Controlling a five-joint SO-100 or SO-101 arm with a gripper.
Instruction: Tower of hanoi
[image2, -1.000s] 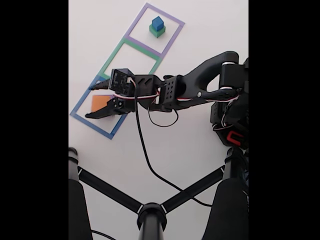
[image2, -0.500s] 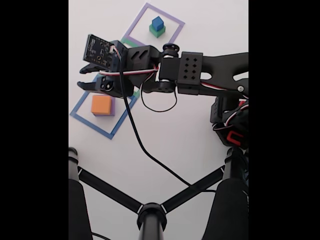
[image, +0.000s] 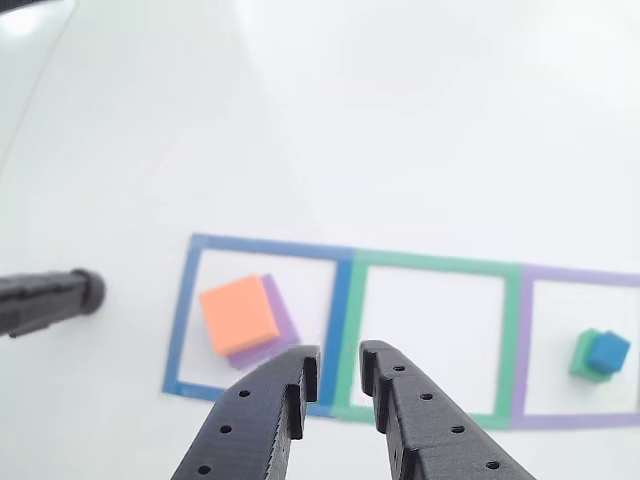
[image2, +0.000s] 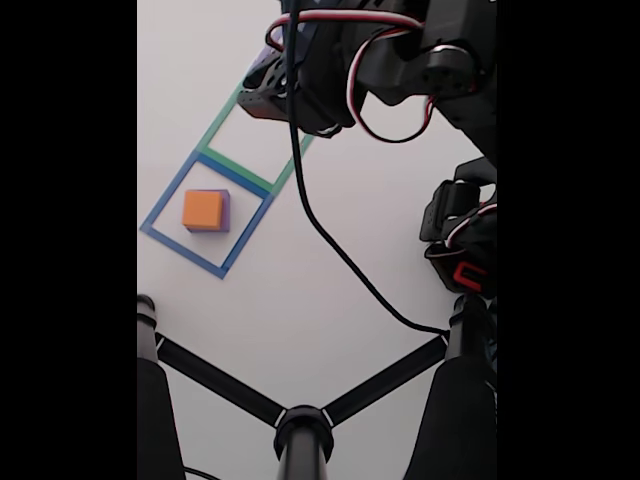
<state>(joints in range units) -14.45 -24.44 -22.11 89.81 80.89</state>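
there — orange block (image: 238, 312) askew on purple block (image: 276, 326)

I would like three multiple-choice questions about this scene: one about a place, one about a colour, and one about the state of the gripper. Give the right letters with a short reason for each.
1. In which taped square does the orange block sit?
A. the blue one
B. the green one
C. the purple one

2. What colour is the block under the small blue cube?
A. orange
B. purple
C. green

3. How is the gripper now?
A. shut on the orange block
B. open and holding nothing
C. shut on the blue cube

Answers:
1. A: the orange block lies on the purple block inside the blue square.
2. C: the blue cube rests on the green block in the purple square.
3. B: the gripper shows a gap between its fingers with nothing in it, above the tape.
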